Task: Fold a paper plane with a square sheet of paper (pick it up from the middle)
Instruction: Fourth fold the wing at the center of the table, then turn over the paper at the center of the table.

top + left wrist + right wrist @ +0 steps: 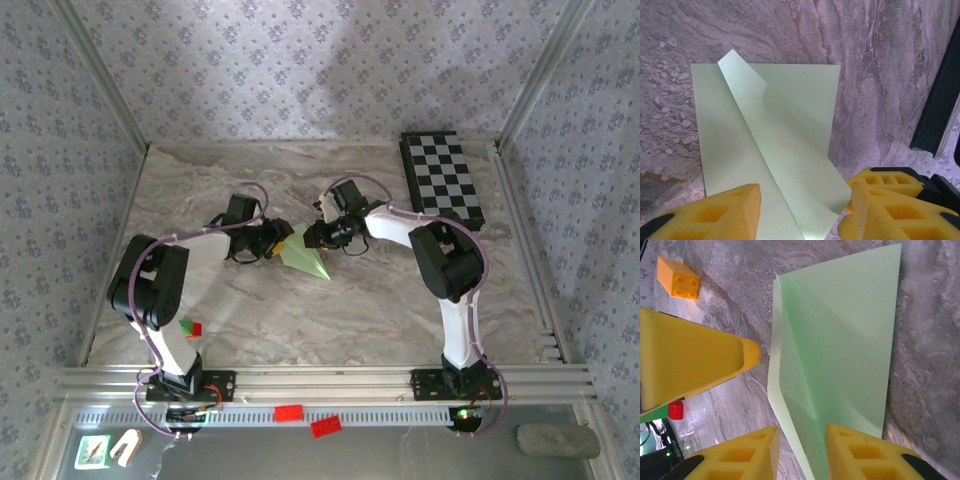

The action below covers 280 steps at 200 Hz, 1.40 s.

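Observation:
The square sheet of paper lies light green on the marble table between both arms, creased, with one long flap folded over and slightly raised. My left gripper is at its left end. In the left wrist view the left gripper stands open, its yellow fingers wide apart over the paper's near corner. My right gripper meets it from the right. In the right wrist view the right gripper is open, and the sheet has its folded edge running between the fingers.
A black-and-white checkered board lies at the back right. Small red and green blocks sit by the left arm's base. An orange block rests near the paper. The left gripper's yellow finger is close beside the right gripper.

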Tool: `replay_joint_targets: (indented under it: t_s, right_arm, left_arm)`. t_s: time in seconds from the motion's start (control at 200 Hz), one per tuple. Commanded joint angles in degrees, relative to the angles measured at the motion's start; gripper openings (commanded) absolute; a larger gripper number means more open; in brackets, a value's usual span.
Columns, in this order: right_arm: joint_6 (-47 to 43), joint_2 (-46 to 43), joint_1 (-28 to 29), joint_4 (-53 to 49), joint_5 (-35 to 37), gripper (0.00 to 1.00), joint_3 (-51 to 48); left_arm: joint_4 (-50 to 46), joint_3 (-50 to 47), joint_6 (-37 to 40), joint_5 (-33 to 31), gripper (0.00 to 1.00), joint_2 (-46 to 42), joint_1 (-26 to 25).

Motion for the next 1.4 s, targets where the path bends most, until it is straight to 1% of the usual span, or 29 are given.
replay_joint_targets:
  t_s: [0.0, 0.11, 0.21, 0.275, 0.34, 0.485, 0.555, 0.635, 0.695, 0.77, 0.825, 0.915, 0.974, 1.089, 1.244, 1.394]
  right_arm:
    - [-3.18, 2.32, 0.38, -3.25, -1.04, 0.3, 2.16]
    - [-4.71, 3.35, 0.33, -4.42, -1.06, 0.25, 3.38]
    - [-5.18, 2.82, 0.4, -3.98, -1.04, 0.14, 3.68]
    - [-4.94, 1.38, 0.24, -2.37, -1.15, 0.1, 3.13]
    - [-3.42, -0.85, -0.1, 1.19, -1.36, 0.08, 1.39]
    - [3.91, -6.34, -2.08, 11.66, -4.65, 0.08, -2.89]
    - [8.03, -8.68, -3.14, 17.12, -6.44, 0.08, -4.67]
    - [12.56, -10.74, -4.22, 22.88, -8.33, 0.08, -5.95]
    - [17.79, -11.89, -5.05, 27.97, -10.03, 0.08, -6.76]
    - [23.49, -12.77, -5.76, 34.2, -11.67, 0.08, -7.63]
    - [27.26, -13.21, -6.05, 37.81, -12.82, 0.08, -7.83]
    - [32.52, -13.59, -6.28, 42.82, -14.11, 0.09, -7.92]
    - [34.85, -13.64, -6.3, 44.44, -14.84, 0.1, -7.51]
    - [38.38, -13.6, -6.3, 47.48, -15.77, 0.1, -7.22]
    - [40.41, -13.26, -6.3, 48.85, -16.4, 0.1, -6.96]
    - [41.31, -12.99, -6.42, 49.48, -16.71, 0.1, -6.97]
  left_arm:
    - [0.37, -0.54, -0.46, 0.5, 0.51, 0.34, 0.07]
    - [0.26, -0.97, -0.7, 0.61, 0.52, -0.61, 0.63]
    - [0.96, -2.01, -1.2, 1.3, 0.53, -2.1, 1.62]
    - [1.92, -2.98, -1.76, 1.83, 0.54, -3.52, 2.38]
    - [3.14, -3.98, -2.1, 2.63, 0.56, -5.16, 3.08]
    - [7.35, -6.22, -2.91, 4.42, 0.64, -10.09, 3.92]
    - [10.16, -6.91, -3.15, 5.81, 0.72, -12.52, 3.94]
    - [15.45, -7.86, -4.22, 7.96, 0.82, -14.71, 3.86]
    - [19.19, -8.2, -5.15, 9.32, 0.88, -15.76, 3.6]
    - [23.39, -8.14, -6.05, 10.76, 0.92, -16.53, 3.0]
    - [26.43, -7.75, -6.83, 11.58, 0.94, -16.55, 2.46]
    - [31.39, -6.44, -7.64, 13.28, 0.92, -15.75, 1.15]
    - [33.21, -5.2, -7.73, 14.16, 0.9, -14.89, 0.46]
    - [36.48, -3.49, -7.88, 15.33, 0.79, -13.1, -0.26]
    - [41.46, -3.45, -9.58, 15.97, 0.64, -11.34, -0.32]
    - [44.39, -3.95, -10.22, 16.81, 0.55, -10.67, -0.22]
